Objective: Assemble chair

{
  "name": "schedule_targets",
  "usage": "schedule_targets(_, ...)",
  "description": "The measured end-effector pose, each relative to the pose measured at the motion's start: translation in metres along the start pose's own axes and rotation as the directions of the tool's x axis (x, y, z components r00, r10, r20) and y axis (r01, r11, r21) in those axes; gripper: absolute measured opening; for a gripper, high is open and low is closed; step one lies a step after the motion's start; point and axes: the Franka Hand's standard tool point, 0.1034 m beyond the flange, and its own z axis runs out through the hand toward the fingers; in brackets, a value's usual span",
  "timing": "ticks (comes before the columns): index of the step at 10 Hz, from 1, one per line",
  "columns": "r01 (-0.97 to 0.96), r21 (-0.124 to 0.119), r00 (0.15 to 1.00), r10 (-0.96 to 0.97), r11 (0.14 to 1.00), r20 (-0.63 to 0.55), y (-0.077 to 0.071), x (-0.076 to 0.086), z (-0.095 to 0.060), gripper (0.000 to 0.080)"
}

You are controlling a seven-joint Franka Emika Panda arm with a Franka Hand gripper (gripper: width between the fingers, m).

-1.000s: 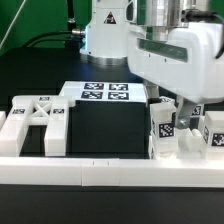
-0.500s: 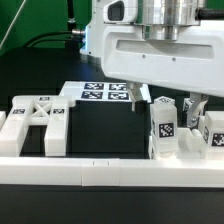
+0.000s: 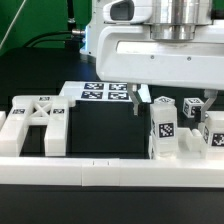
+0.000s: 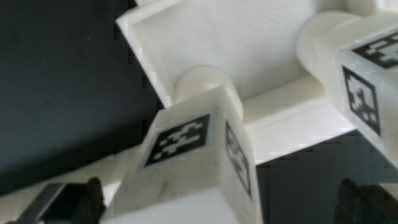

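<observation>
1. The jaws stood spread wide and pinched nothing. One dark fingertip (image 4: 68, 203) showed at each side of the wrist view, and both were cut off by the frame edge.
2. Between them rose an upright tagged leg (image 4: 183, 150) of the chair (image 3: 165, 130). Whether either fingertip touched it could not be told.
3. Beyond that leg lay a flat white slab (image 4: 214, 45) joined to it. A second leg (image 4: 365, 80) stood beside it, its tag half out of the picture.
4. In the exterior view the chair's cluster of legs stood on the black bench (image 3: 100, 130) at the exterior view's right, just behind the front rail (image 3: 110, 172). The arm's white housing (image 3: 160, 55) hung straight over the cluster and blocked what lay behind it.
5. The X-braced panel (image 3: 35, 118) sat at the exterior view's left, well apart from the jaws and from the legs.
6. The marker board (image 3: 100, 93) lay flat farther back, between panel and legs. The housing covered its corner on the exterior view's right.
7. The robot's base (image 3: 92, 45) was mostly hidden behind the housing. The rightmost leg (image 3: 215, 130) was cut by the frame edge.
</observation>
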Motion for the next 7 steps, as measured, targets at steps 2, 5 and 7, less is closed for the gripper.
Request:
schedule_targets(2,0.157,0.002,0.988,-0.157,0.988,-0.007,0.0018,0.0035,-0.0040,0.0649)
schedule_targets(5,0.186,0.002,0.982,-0.186,0.983,-0.006,0.0016,0.0030,-0.0033,0.0399)
schedule_targets(7,0.162,0.002,0.987,-0.162,0.987,-0.006,0.0017,0.0031,-0.0033,0.0285)
